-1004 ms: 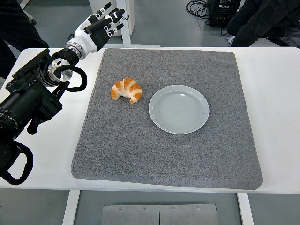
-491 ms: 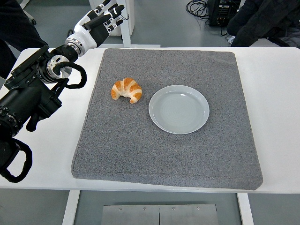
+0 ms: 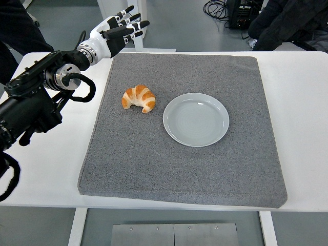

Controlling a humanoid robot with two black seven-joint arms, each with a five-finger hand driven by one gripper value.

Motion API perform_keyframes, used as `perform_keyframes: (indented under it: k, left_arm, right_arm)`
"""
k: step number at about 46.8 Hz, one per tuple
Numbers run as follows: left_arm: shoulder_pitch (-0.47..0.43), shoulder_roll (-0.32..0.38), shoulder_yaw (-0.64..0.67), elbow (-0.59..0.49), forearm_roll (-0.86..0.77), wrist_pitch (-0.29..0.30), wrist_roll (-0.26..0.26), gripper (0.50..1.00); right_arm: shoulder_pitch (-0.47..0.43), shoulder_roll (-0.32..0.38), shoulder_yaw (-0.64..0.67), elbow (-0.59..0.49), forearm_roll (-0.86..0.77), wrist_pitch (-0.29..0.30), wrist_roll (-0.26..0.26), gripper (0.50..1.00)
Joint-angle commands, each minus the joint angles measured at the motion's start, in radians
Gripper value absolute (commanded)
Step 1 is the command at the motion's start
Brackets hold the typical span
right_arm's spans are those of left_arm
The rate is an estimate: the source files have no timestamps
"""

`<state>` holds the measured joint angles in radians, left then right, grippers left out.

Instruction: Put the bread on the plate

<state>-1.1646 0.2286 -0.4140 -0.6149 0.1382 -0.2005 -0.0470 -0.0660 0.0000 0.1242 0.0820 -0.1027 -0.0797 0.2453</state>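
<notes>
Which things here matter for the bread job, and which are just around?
For the job: croissant on the mat, empty plate to its right, left hand open above the far-left corner.
Just around: grey mat, white table, cables on the floor.

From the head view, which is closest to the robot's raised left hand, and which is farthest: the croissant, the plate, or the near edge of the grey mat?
From the left hand, raised over the table's far left corner:
1. The croissant, on the left part of the grey mat.
2. The plate, to the right of the croissant and empty.
3. The grey mat's near edge, along the bottom and farthest off.
</notes>
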Motion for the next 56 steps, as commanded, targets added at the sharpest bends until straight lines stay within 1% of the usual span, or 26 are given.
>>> perform_keyframes:
  k: [1, 5, 7, 11, 14, 18, 21, 25, 29, 37, 42, 56]
  left_arm:
    - [-0.036, 0.073, 0.076, -0.101, 0.047, 0.003, 0.01, 0.98]
    - [-0.079, 0.155, 0.153, -0.198, 0.093, 0.001, 0.025, 0.98]
    - [-0.108, 0.196, 0.199, -0.233, 0.115, 0.001, 0.038, 0.98]
    - [-0.164, 0.258, 0.282, -0.288, 0.155, -0.005, 0.055, 0.98]
    - [-0.197, 0.291, 0.328, -0.318, 0.195, -0.013, 0.055, 0.98]
    - [-0.231, 0.316, 0.346, -0.354, 0.264, -0.019, 0.055, 0.98]
    - [-0.236, 0.339, 0.346, -0.41, 0.326, -0.02, 0.055, 0.98]
    - [-0.233, 0.373, 0.348, -0.497, 0.434, -0.007, 0.055, 0.98]
    - [-0.224, 0.388, 0.351, -0.558, 0.563, 0.004, 0.056, 0.98]
    - [-0.199, 0.399, 0.35, -0.572, 0.81, 0.026, 0.052, 0.98]
    - [-0.181, 0.4, 0.351, -0.572, 0.87, 0.024, 0.05, 0.98]
    - [-0.087, 0.38, 0.351, -0.559, 0.977, 0.032, 0.041, 0.974]
  right_arm:
    - [0.0, 0.0, 0.0, 0.001, 0.0, 0.0, 0.0, 1.0]
    - [0.0, 0.0, 0.0, -0.001, 0.0, 0.0, 0.0, 1.0]
    - [0.0, 0.0, 0.0, 0.001, 0.0, 0.0, 0.0, 1.0]
    - [0.0, 0.0, 0.0, -0.001, 0.0, 0.0, 0.0, 1.0]
    - [0.0, 0.0, 0.0, 0.001, 0.0, 0.0, 0.0, 1.0]
    - [0.002, 0.0, 0.0, 0.002, 0.0, 0.001, 0.0, 1.0]
    - [0.002, 0.0, 0.003, 0.007, 0.001, 0.003, 0.0, 1.0]
    - [0.0, 0.0, 0.002, 0.004, 0.0, 0.003, -0.001, 1.0]
    - [0.0, 0.0, 0.0, 0.004, 0.0, 0.001, 0.0, 1.0]
    - [0.0, 0.0, 0.0, 0.004, 0.0, 0.001, 0.0, 1.0]
    - [0.0, 0.0, 0.0, 0.004, 0.0, 0.001, 0.0, 1.0]
    - [0.0, 0.0, 0.0, 0.002, 0.0, 0.001, 0.0, 1.0]
